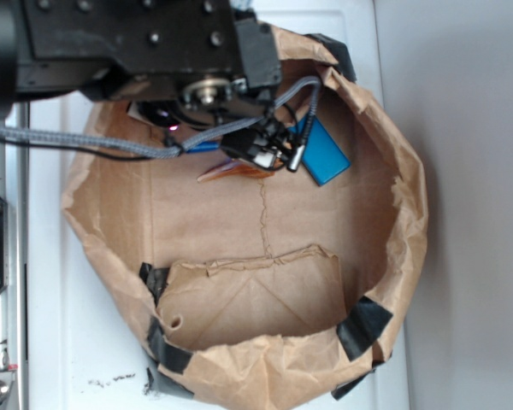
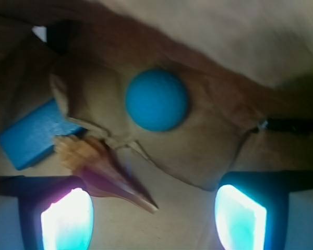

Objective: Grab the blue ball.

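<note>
The blue ball (image 2: 157, 100) is a small teal-blue sphere lying on the brown paper floor in the wrist view, above and between my fingers. It is hidden under the arm in the exterior view. My gripper (image 2: 154, 216) is open and empty, its two glowing pads (image 2: 68, 221) wide apart at the bottom of the frame, short of the ball. A brown pointed shell (image 2: 101, 172) lies just by the left pad, its tip reaching between the jaws. In the exterior view the gripper (image 1: 261, 149) hangs over the back of the paper bag.
A flat bright-blue block (image 1: 325, 154) lies beside the shell, also in the wrist view (image 2: 34, 133). The crumpled paper bag (image 1: 410, 222) walls everything in, with black tape patches (image 1: 363, 325) on its rim. A cable (image 1: 68, 141) trails left from the arm.
</note>
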`<state>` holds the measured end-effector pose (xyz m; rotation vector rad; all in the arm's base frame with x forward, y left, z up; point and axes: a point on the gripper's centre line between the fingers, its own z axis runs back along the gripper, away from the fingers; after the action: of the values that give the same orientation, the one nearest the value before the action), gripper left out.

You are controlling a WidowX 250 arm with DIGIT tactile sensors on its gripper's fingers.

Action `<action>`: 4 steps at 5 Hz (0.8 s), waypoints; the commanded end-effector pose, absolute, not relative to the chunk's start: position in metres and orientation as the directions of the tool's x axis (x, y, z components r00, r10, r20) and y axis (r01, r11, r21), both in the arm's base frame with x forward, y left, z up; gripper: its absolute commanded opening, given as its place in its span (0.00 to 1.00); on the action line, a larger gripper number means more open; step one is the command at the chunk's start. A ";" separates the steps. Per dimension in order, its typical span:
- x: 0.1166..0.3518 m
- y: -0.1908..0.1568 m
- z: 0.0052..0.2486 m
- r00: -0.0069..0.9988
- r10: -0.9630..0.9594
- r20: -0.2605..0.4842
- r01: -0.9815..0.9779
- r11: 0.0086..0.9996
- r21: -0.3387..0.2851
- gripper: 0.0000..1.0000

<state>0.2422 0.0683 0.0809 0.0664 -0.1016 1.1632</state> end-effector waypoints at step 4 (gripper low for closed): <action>0.260 0.133 0.068 0.124 0.969 0.213 -0.992 0.125 0.009 1.00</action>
<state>0.2633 0.1134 0.0517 0.1806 -0.1031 1.4026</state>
